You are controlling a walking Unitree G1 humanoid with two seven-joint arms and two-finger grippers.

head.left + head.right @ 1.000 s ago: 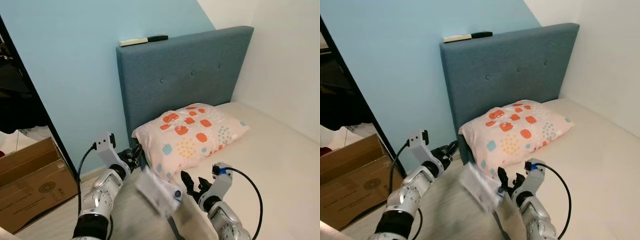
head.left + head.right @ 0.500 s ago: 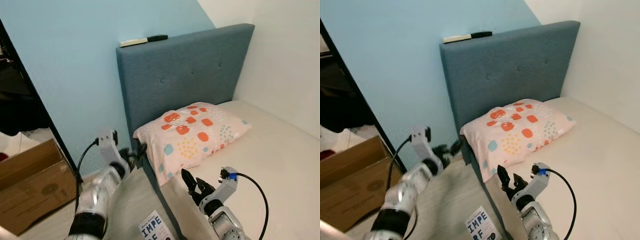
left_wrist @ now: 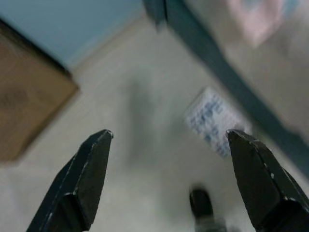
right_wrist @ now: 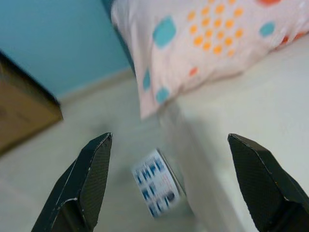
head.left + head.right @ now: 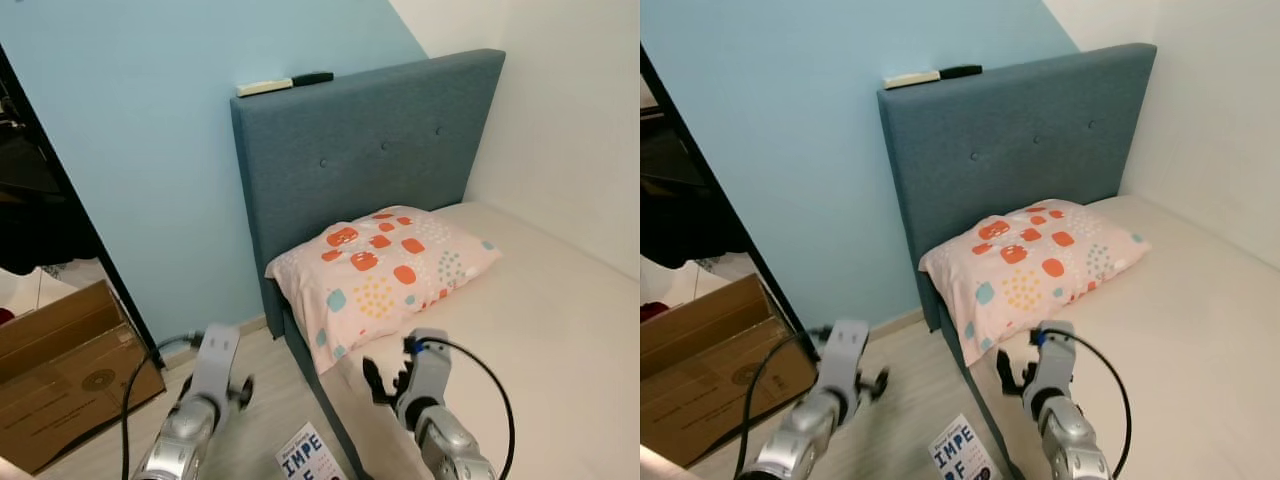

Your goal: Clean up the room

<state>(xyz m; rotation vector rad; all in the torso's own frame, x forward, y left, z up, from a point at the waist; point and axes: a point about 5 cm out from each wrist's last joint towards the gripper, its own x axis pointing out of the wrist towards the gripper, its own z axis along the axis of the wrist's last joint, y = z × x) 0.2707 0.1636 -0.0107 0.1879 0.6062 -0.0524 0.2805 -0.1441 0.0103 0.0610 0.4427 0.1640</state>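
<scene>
A white book (image 5: 307, 456) with blue lettering lies flat on the floor (image 5: 255, 400), tight against the bed's (image 5: 540, 320) side at about 6 o'clock in the head views, cut by the lower edge. It is free of both grippers.

The left gripper (image 3: 166, 181) hangs over the floor at about 7 o'clock, its fingers (image 3: 89, 179) spread wide with nothing between them; the book shows blurred beyond them. The right gripper (image 4: 169, 181) hovers over the bed's edge just right of the book, at about 5 o'clock, its fingers (image 4: 94, 179) also spread wide and empty, with the book and pillow beyond.

A pink pillow (image 5: 380, 265) with orange, teal and dotted patches lies at the head of the bed, near centre, resting against the blue-grey headboard (image 5: 370, 150). On the headboard's top edge, at about 11 o'clock, lie a pale flat item (image 5: 264, 87) and a black one (image 5: 313, 77), end to end. A cardboard box (image 5: 65, 370) stands on the floor at 8 o'clock, beside a black frame (image 5: 75, 200) against the blue wall (image 5: 150, 120).
</scene>
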